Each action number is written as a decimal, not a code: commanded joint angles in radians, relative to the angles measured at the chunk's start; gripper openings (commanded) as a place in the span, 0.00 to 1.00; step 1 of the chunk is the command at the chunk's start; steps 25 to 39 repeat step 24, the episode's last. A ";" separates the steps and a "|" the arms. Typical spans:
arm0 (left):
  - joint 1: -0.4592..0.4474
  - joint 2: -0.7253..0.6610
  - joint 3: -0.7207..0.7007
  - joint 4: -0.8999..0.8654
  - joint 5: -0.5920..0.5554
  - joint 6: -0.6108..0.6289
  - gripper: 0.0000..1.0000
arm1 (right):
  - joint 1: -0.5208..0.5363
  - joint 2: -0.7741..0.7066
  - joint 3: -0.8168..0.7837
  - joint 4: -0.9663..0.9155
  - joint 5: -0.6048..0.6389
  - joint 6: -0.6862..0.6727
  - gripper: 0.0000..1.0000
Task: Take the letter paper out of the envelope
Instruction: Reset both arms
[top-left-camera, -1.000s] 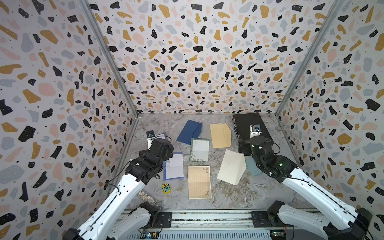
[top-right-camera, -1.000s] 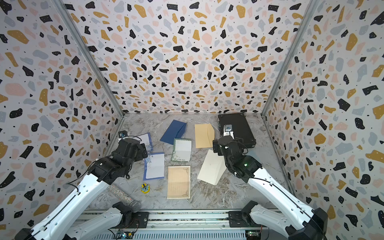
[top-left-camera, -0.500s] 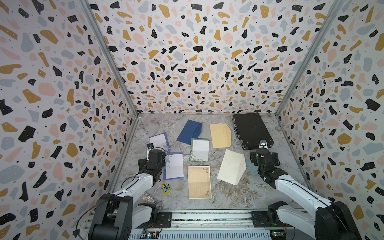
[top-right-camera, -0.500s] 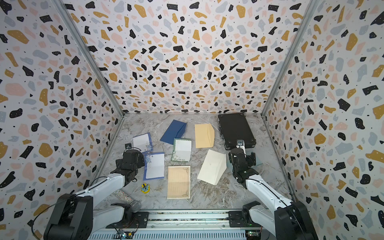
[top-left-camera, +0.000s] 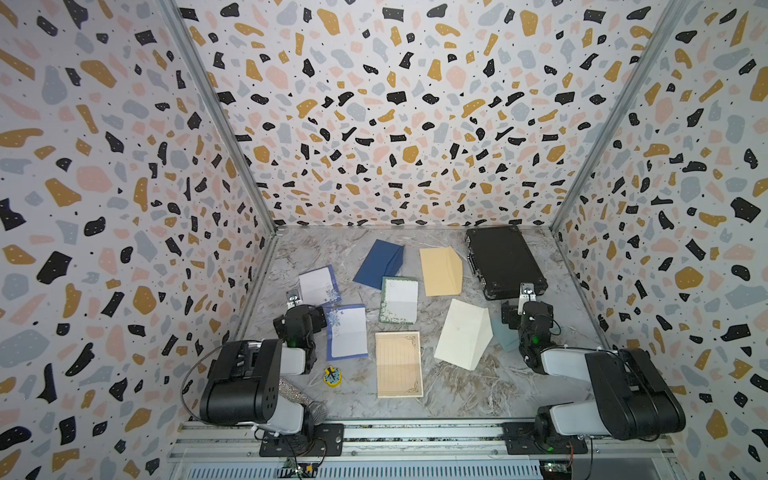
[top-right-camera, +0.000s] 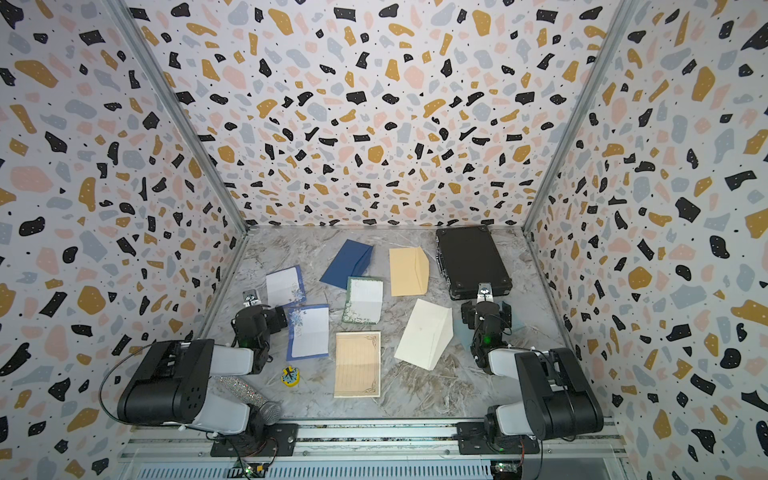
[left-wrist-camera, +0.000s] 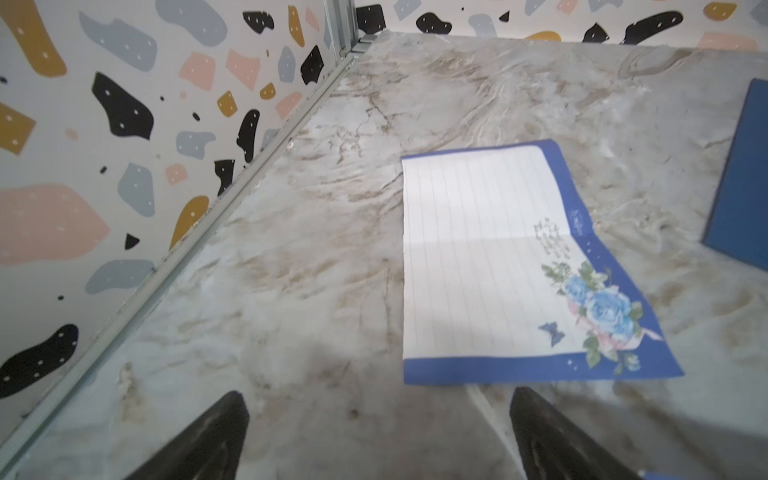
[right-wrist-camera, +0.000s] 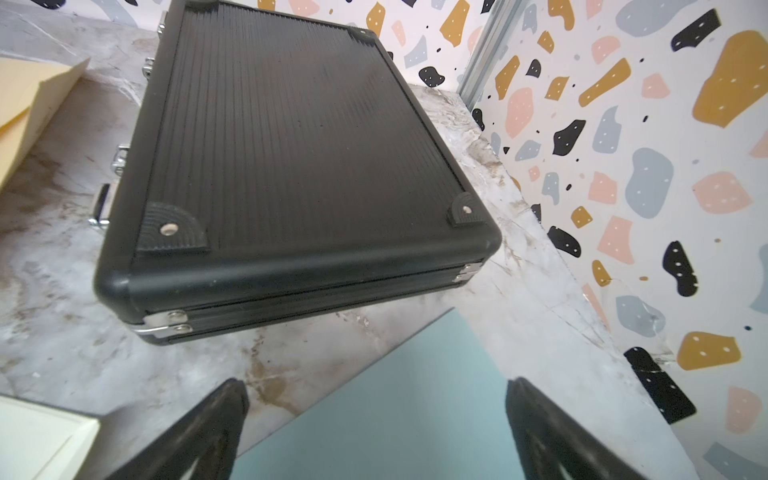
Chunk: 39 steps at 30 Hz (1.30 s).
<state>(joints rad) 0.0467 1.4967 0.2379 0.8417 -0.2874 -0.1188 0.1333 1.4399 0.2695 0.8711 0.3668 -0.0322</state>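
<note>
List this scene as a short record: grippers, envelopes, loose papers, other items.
left gripper: open, empty, near far blue-bordered sheet
right gripper: open, empty, above teal envelope
other envelopes: navy envelope, tan envelope, cream envelope
other papers: near blue-bordered sheet, green-bordered sheet, lined tan sheet
extras: black case, closed; yellow toy

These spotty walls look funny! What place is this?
Likely a robot test booth: speckled walls box in a marble-look tabletop, with a left arm and right arm mounted on a metal rail.
</note>
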 joint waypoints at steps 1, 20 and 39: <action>0.005 -0.018 0.013 0.131 0.040 -0.015 0.99 | -0.035 0.102 -0.073 0.347 -0.068 0.007 1.00; 0.005 0.000 0.054 0.086 0.099 0.015 0.99 | -0.080 0.082 0.056 0.074 -0.017 0.087 1.00; 0.006 -0.004 0.048 0.092 0.099 0.014 0.99 | -0.081 0.082 0.057 0.075 -0.017 0.087 1.00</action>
